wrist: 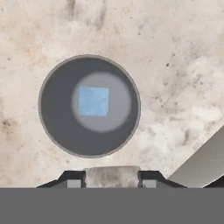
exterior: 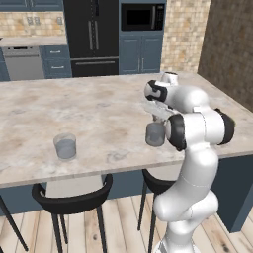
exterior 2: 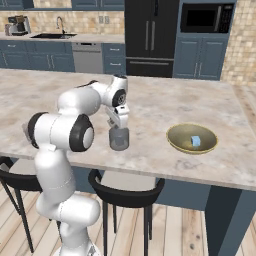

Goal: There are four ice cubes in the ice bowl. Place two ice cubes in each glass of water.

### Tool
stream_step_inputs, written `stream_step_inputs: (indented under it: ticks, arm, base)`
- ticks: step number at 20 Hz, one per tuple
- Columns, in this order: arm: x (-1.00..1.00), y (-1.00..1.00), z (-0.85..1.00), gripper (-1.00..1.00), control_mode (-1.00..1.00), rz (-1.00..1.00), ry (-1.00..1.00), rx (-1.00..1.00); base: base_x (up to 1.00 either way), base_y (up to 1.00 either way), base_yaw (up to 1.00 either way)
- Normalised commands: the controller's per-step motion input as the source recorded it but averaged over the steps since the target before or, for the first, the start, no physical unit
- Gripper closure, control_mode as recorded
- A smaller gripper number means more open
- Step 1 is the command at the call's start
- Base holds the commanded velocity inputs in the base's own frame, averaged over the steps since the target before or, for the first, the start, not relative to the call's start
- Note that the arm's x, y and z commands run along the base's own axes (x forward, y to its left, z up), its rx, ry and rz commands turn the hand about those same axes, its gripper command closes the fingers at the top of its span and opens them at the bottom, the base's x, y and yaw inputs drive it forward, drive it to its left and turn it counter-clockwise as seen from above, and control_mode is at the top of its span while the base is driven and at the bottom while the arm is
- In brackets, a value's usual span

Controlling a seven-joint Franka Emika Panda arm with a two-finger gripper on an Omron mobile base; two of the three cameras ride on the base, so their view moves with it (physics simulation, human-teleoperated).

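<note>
My gripper hangs straight above a glass of water near the counter's front edge, also seen as the glass beside my arm. Looking down the hand, this glass holds one light-blue ice cube. My gripper is shut on a pale ice cube that spans the gap between the fingertips. The second glass of water stands far to the left. The olive-gold ice bowl sits to the right with one ice cube in it.
The marble counter stretches wide behind the glasses. Black stools stand under its front edge. Cabinets, an oven and a fridge line the far wall.
</note>
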Motion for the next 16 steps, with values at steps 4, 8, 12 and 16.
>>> stream_step_inputs:
  ticks: [4,8,12,16]
  arm:
    - [0.39,0.00,-0.07,1.00,-1.00,0.01,0.00,-0.01]
    - [0.34,0.00,-0.26,1.00,-1.00,0.04,0.00,-0.08]
    - [0.19,0.00,-0.31,1.00,-1.00,0.02,-0.02,-0.14]
    - [0.33,0.00,-0.19,1.00,-1.00,0.03,0.00,-0.09]
  base:
    - [0.00,0.00,0.00]
    - [0.00,0.00,0.00]
    - [0.00,0.00,0.00]
    - [0.00,0.00,0.00]
